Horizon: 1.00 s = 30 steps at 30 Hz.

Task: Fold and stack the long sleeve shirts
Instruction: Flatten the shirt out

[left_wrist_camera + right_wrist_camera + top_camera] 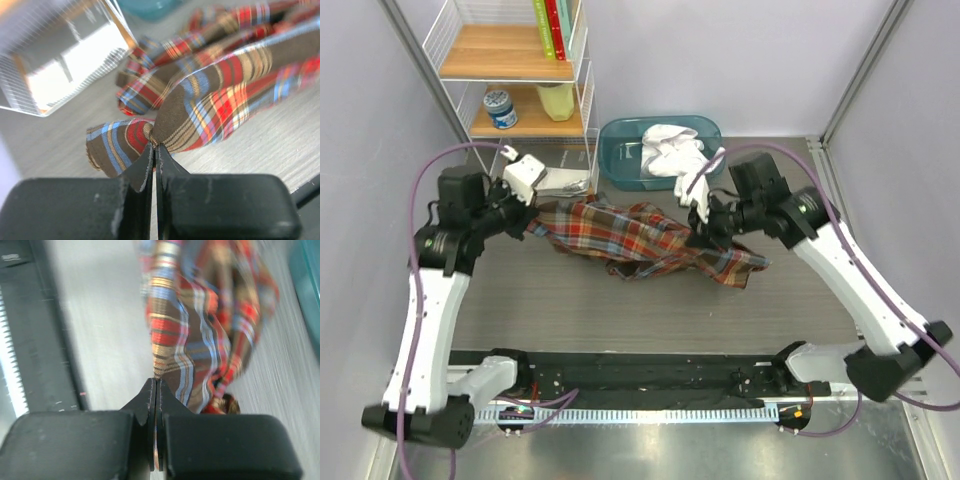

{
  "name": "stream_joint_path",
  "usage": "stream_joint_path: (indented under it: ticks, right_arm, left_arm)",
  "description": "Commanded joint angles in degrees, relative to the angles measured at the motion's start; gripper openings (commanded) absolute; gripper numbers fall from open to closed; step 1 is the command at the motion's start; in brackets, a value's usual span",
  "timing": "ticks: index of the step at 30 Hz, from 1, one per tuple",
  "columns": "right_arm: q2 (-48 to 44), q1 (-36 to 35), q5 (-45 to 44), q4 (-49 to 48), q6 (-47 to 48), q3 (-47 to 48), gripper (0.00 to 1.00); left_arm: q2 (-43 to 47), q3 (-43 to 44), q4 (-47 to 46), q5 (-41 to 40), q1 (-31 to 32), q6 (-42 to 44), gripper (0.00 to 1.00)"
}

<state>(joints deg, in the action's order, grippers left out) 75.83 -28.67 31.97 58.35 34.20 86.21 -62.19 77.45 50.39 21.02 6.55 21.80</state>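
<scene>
Grey table [620,320], lilac walls [740,60]; wire rack [582,70] left of teal bin [620,165], white shirt [670,150] in bin, plaid shirt [640,240] strung in front of bin btwn my L gripper [154,152] & R gripper [155,387], both pinched shut on it.

Long sleeve shirts: 2, being one plaid shirt [640,240] and one white shirt [672,150].
Teal tub [623,157]: 1, far edge of the counter [620,310].
Wire shelf rack [495,45]: 1, far left corner; wooden shelves showing: 2.
Books [550,25], upright: at least 2, one green, one red.
Jar [501,108], blue label: 1.
Yellow container [557,100]: 1.
Robot arms: 2, left arm [425,310] and right arm [860,280].
</scene>
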Motion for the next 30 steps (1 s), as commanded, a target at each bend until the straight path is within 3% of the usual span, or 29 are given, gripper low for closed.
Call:
stream_joint_path:
  ticks: [1, 5, 9, 11, 17, 20, 21, 22, 23, 24, 27, 30]
  right_arm:
    - [-7.7, -7.6, -0.3, 2.1, -2.0, -0.3, 0.01]
    - [-10.1, -8.5, 0.6, 4.0, -4.6, 3.4, 0.01]
    - [-6.5, -8.4, -3.7, 2.3, -4.8, 4.8, 0.01]
    - [-3.3, -7.7, -7.2, 0.6, -2.3, 3.4, 0.01]
    - [15.9, 6.1, -5.9, -4.3, 1.0, 8.7, 0.01]
    - [25.1, 9.1, -10.2, -3.6, -0.8, 15.6, 0.34]
    - [26.2, 9.9, -9.6, -2.1, -1.8, 17.3, 0.60]
    - [26.4, 11.4, -8.8, 0.1, -2.5, 18.5, 0.70]
    - [25.4, 12.1, -7.8, 1.4, -2.7, 18.2, 0.71]
    - [23.8, 12.6, -6.0, 1.9, -2.4, 16.9, 0.72]
    - [13.7, 13.4, -3.1, 1.9, 0.2, 7.2, 0.72]
    - [4.8, 13.3, 0.1, 1.4, 1.8, -3.7, 0.69]
  left_arm:
    - [9.3, 1.4, 0.4, -0.6, -0.5, 1.1, 0.00]
    - [15.1, 2.2, 0.9, -1.9, -0.5, 1.1, 0.00]
    - [13.6, 0.2, 0.3, -4.9, -0.5, 2.5, 0.00]
    - [9.6, -2.5, -2.7, -7.9, -0.5, 2.6, 0.00]
    - [-9.3, -3.5, -11.6, -12.1, -0.5, -0.5, 0.00]
    - [-16.2, -1.4, -14.0, -15.3, -0.4, -2.9, 0.02]
    - [-20.6, -0.1, -12.7, -18.3, -0.6, -4.4, 0.21]
    - [-21.9, 2.6, -11.1, -18.3, -1.1, -4.6, 0.30]
    - [-22.2, 3.0, -9.8, -17.0, -1.5, -4.7, 0.38]
    - [-19.3, 2.4, -7.9, -9.1, -1.7, -4.0, 0.51]
    - [-9.9, -3.9, -2.2, 6.1, -0.3, 3.8, 0.76]
    - [-6.0, -9.8, 5.4, 7.7, 8.1, 7.6, 0.77]
